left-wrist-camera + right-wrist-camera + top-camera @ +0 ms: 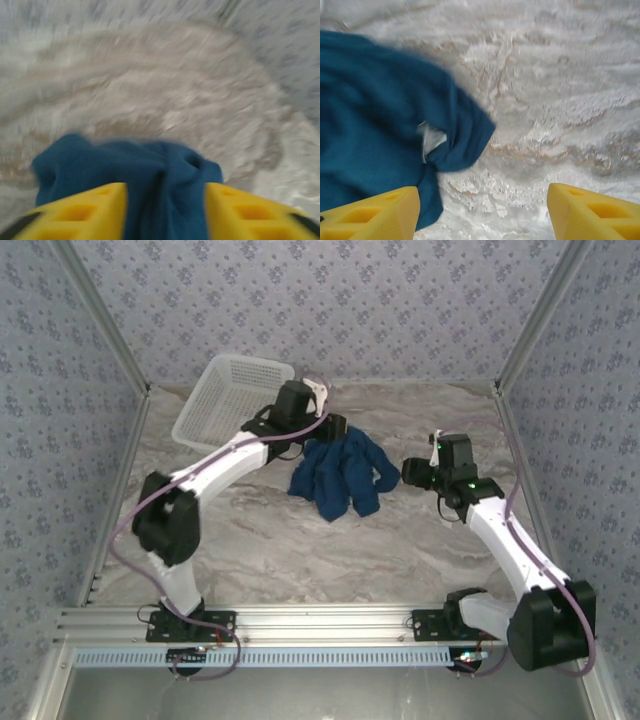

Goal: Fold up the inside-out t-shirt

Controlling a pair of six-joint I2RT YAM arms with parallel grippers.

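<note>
Toward the far middle of the surface (300, 550), the inside-out t-shirt (335, 478) lies bunched, not yet flattened; left fingers (85, 210) stand spread astride it, right fingers (370, 215) spread just beside. Next, I reckon: fresh pinches on its edges.

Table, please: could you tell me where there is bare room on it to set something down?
Free: the wide strip of table between the t-shirt and the arm bases, and the far right corner behind the right end effector. Crowded: far left, where basket, left end effector and t-shirt cluster.
</note>
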